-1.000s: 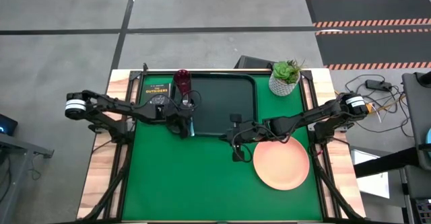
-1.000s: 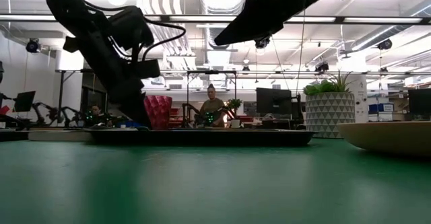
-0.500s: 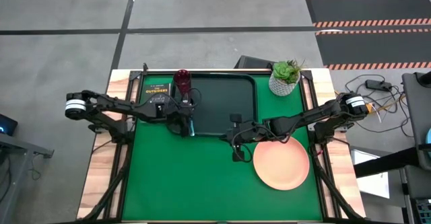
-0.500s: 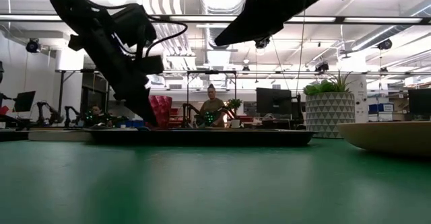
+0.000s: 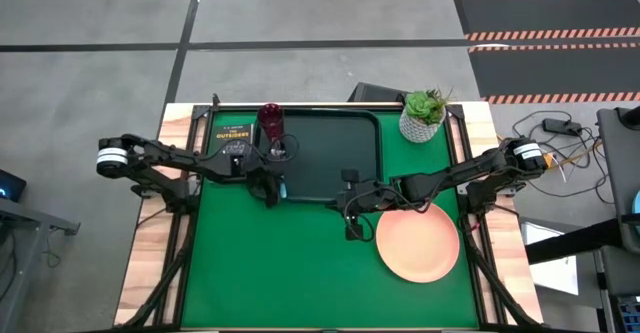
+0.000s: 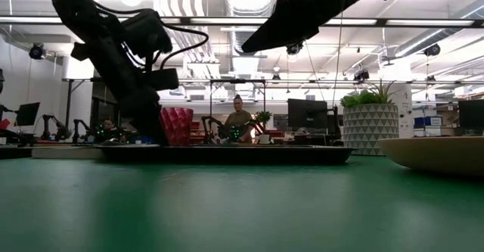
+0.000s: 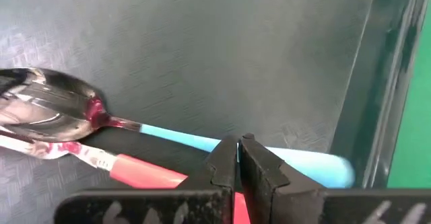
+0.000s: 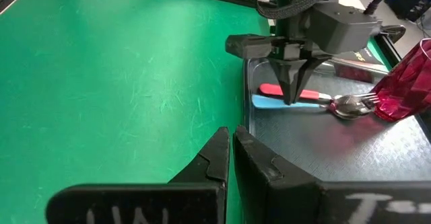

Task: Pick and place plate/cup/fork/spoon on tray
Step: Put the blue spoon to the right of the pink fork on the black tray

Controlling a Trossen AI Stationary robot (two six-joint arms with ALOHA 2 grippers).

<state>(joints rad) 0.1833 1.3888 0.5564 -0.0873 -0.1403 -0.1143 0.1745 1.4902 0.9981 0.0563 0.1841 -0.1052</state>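
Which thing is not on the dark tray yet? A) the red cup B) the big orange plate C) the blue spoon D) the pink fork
B: the plate lies on the green table beside the tray, while the cup, spoon and fork are on it.

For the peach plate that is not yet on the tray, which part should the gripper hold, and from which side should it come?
Probably the rim of the plate at its edge nearest the right gripper. The plate lies flat on the green table, so only its slightly raised rim offers something thin to pinch. Coming from the tray side looks shortest.
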